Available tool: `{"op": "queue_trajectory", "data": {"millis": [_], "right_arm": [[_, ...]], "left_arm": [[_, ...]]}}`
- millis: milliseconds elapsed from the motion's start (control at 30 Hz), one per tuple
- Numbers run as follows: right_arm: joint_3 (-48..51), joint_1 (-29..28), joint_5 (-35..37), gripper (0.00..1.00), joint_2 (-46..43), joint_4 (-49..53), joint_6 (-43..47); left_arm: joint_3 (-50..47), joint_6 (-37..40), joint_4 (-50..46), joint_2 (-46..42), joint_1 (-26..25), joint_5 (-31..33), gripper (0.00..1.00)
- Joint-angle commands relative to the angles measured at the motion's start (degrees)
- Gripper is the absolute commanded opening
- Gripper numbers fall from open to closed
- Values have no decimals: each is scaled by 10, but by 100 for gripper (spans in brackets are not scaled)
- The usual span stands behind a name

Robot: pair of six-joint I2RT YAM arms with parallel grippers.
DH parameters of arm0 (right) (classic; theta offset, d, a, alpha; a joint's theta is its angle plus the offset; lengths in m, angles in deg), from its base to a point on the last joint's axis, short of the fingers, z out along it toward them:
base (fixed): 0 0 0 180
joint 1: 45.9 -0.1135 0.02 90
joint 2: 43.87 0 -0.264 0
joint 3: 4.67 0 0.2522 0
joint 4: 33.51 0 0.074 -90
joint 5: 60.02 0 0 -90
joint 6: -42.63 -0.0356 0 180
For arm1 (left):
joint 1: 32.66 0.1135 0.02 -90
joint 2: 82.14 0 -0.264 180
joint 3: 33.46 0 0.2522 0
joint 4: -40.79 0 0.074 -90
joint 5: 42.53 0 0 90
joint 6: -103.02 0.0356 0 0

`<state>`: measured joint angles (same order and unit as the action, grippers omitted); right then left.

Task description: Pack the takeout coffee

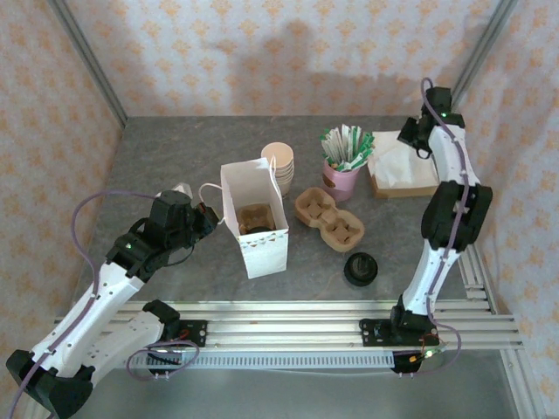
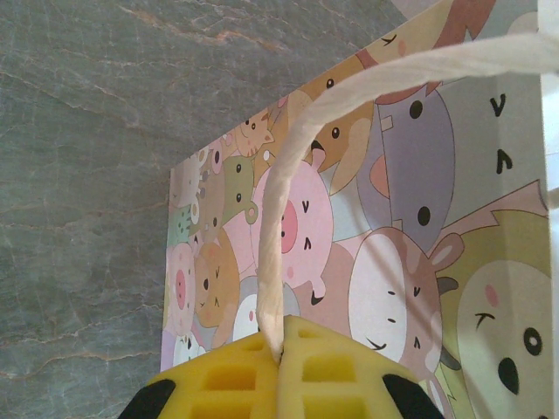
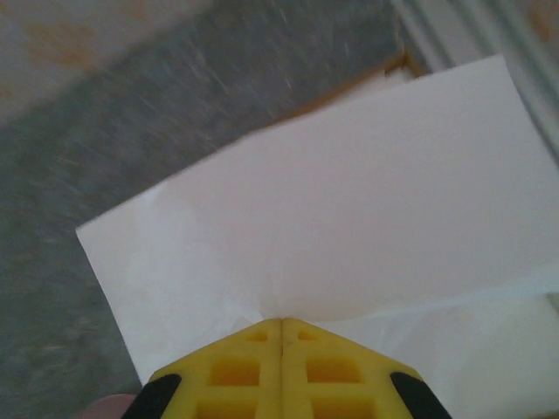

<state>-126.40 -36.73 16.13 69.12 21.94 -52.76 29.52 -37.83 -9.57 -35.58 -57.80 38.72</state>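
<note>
Printed paper bag [image 2: 384,262] is presumably steadied via white cord handle [image 2: 278,218] pinched in left gripper [image 2: 281,353]; white napkin [image 3: 349,201] is pinched in right gripper [image 3: 281,325].

A robot lab cell dressed up as a café counter. The left arm [image 1: 113,279] and right arm [image 1: 450,218] are bolted to aluminium rails [image 1: 288,319] at the near edge of a grey stone-look bench [image 1: 175,148], with cables [image 1: 83,218] looping off them. Patterned wallpaper [image 1: 262,52] covers flat panels set between bare metal posts [image 1: 87,61], more booth than room. The props are takeaway stock: stacked cups [image 1: 279,161], a pulp carrier [image 1: 329,218], lids [image 1: 361,268], napkins [image 1: 402,166], a pink cup of packets [image 1: 342,175] and a bag [image 1: 255,231].
</note>
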Motion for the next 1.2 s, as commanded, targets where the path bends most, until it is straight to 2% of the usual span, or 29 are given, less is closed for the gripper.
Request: {"op": "queue_trajectory", "data": {"millis": [0, 200, 333, 567, 867, 1000, 1167], "right_arm": [[29, 4, -14, 0, -68, -36, -28], [70, 4, -20, 0, -157, -63, -40], [94, 4, -15, 0, -183, -76, -38], [107, 3, -22, 0, -162, -80, -39], [105, 3, -54, 0, -48, -68, -45], [95, 4, -66, 9, 0, -80, -52], [73, 1, -49, 45, 45, -79, -38]], "left_arm": [[15, 13, 7, 2, -4, -3, 0], [17, 17, 9, 3, -4, -3, 0], [17, 16, 12, 3, -4, -5, 0], [25, 19, 5, 3, -4, -4, 0], [26, 17, 7, 4, -4, -4, 0], [29, 18, 4, 8, -4, -1, 0], [33, 18, 0, 14, -4, 0, 0]]}}
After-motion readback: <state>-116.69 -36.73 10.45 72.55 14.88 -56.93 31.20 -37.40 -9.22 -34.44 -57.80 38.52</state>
